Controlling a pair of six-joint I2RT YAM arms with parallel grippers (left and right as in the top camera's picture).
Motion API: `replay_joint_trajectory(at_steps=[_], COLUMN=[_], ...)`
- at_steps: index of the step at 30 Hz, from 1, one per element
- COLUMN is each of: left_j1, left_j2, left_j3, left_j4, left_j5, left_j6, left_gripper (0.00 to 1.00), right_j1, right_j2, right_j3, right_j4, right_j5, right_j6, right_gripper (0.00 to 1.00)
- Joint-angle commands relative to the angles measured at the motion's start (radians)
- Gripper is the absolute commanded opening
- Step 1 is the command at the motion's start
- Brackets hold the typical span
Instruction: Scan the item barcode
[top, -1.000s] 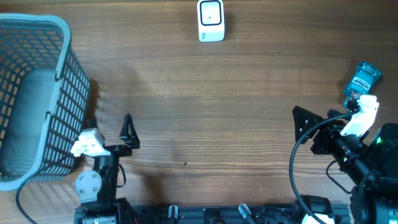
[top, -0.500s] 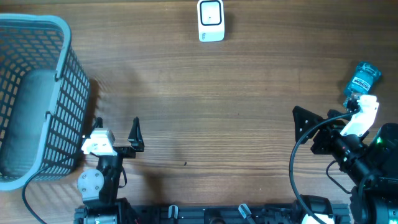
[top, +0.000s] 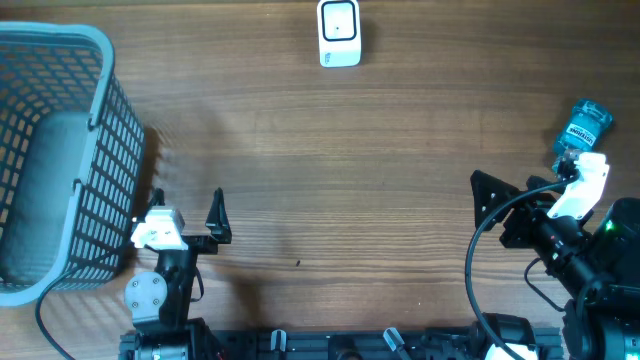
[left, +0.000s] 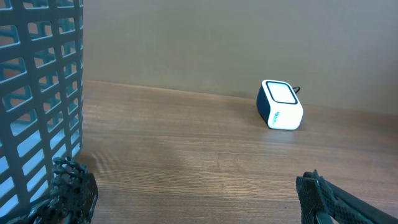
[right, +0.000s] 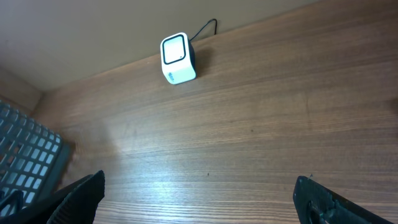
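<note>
The item, a small blue-teal bottle (top: 581, 128) with a white label, lies at the far right of the wooden table and appears in the overhead view only. My right gripper (top: 527, 180) is just in front of it and a little left, open and empty. My right gripper (right: 200, 196) has only bare wood between its jaws. The white boxy scanner (top: 339, 33) stands at the back centre, also visible as the scanner (left: 280, 104) and the scanner (right: 177, 58). My left gripper (top: 185, 208) is open and empty near the front left, and my left gripper (left: 196, 193) is over bare wood.
A grey mesh basket (top: 60, 150) fills the left side, close to my left gripper; the basket wall (left: 37, 93) is right beside the left finger. The basket corner (right: 25, 162) shows at lower left. The scanner's cable runs off the back edge.
My left gripper shifted slightly right, then stopped. The right arm, the bottle and the scanner have not moved.
</note>
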Motion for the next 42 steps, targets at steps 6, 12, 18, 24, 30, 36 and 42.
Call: replay_joint_trajectory(at_steps=[6, 12, 18, 24, 30, 36, 42], left_j1=[-0.005, -0.005, -0.005, -0.005, -0.005, -0.005, -0.005], left_j2=[-0.009, -0.009, -0.009, -0.009, -0.009, -0.009, -0.009], left_j3=[-0.009, -0.008, -0.008, -0.008, -0.008, -0.008, -0.008], left_j4=[0.000, 0.000, 0.000, 0.000, 0.000, 0.000, -0.001], left_j5=[-0.010, -0.010, -0.010, -0.010, -0.010, -0.010, -0.010], left_j6=[0.023, 0.023, 0.023, 0.023, 0.023, 0.023, 0.023], left_gripper=[1.00, 1.00, 1.00, 1.00, 1.00, 1.00, 1.00], right_j1=[0.008, 0.033, 0.120, 0.163, 0.192, 0.198, 0.198], right_j2=[0.005, -0.016, -0.182, -0.412, -0.562, -0.635, -0.635], right_j3=[-0.001, -0.137, -0.512, -0.838, -0.958, -0.960, -0.960], right_j4=[0.004, 0.185, 0.563, 0.782, 0.776, 0.782, 0.780], right_j5=[0.044, 0.052, 0.053, 0.052, 0.055, 0.102, 0.101], right_j6=[-0.016, -0.149, -0.191, -0.151, -0.131, -0.130, -0.124], right_gripper=[0.99, 1.00, 1.00, 1.00, 1.00, 1.00, 1.00])
